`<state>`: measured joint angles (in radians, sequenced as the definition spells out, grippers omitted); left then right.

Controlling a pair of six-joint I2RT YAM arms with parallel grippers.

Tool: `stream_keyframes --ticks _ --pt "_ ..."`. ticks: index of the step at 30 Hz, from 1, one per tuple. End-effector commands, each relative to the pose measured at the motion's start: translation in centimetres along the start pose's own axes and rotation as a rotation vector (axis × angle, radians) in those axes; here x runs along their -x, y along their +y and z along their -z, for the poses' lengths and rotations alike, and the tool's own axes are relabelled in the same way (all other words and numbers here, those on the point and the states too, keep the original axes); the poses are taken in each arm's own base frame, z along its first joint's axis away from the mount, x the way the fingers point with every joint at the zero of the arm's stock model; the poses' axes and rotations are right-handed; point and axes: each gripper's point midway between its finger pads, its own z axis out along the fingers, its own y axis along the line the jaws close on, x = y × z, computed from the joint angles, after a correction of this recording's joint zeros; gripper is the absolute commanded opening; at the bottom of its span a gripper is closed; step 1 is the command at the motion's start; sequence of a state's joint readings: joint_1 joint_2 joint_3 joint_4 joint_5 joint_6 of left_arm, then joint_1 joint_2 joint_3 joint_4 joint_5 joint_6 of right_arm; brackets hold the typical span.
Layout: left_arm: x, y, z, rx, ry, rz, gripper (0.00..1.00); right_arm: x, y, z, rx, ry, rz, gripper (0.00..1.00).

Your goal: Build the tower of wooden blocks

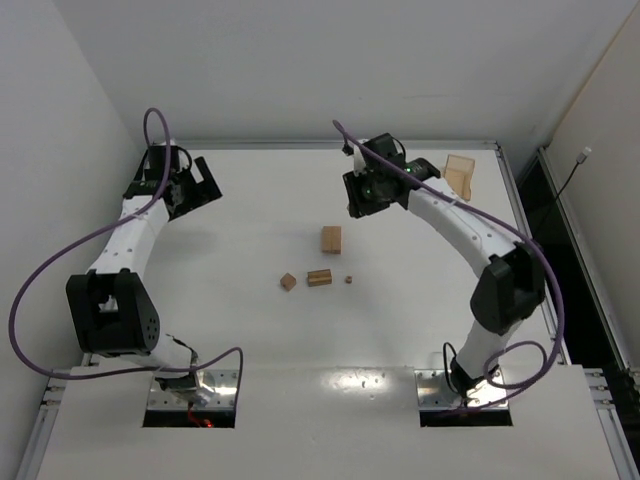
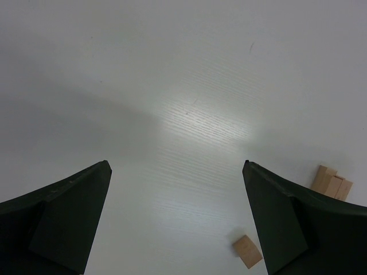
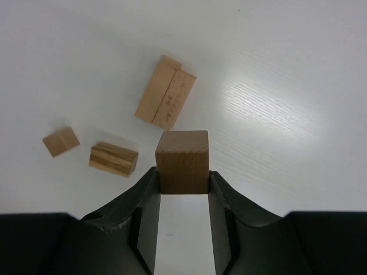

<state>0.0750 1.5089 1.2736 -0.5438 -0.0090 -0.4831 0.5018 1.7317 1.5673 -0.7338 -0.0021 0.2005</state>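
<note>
My right gripper is shut on a brown wood cube, which it holds above the table. Below it lie two flat blocks side by side, a striped short bar and a small cube. From above, the right gripper hangs behind the block pair, the bar, the small cube and a tiny bit. No stack stands. My left gripper is open and empty at the far left, with a cube and more blocks at its right.
A light tan box sits at the back right, behind the right arm's forearm. White walls close the table at the back and both sides. Purple cables loop off both arms.
</note>
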Motion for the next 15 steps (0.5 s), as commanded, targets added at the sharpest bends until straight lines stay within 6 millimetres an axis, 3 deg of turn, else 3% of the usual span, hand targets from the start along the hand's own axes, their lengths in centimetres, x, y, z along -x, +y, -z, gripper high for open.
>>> stream_keyframes --ticks 1,4,8,15 --pt "2.3 0.0 1.5 -0.004 -0.085 0.013 0.99 -2.1 0.1 -3.1 -0.094 0.116 -0.23 0.0" --pt "2.6 0.1 1.8 0.006 -0.092 0.003 0.99 -2.1 0.6 -5.0 -0.134 0.137 -0.277 0.0" --pt "2.7 0.6 2.1 0.03 -0.1 -0.005 0.99 -1.1 1.1 -5.9 -0.147 0.128 -0.319 0.0" --pt "2.0 0.9 1.5 0.035 -0.089 -0.006 0.99 1.7 2.1 -6.2 -0.085 0.073 -0.39 0.0"
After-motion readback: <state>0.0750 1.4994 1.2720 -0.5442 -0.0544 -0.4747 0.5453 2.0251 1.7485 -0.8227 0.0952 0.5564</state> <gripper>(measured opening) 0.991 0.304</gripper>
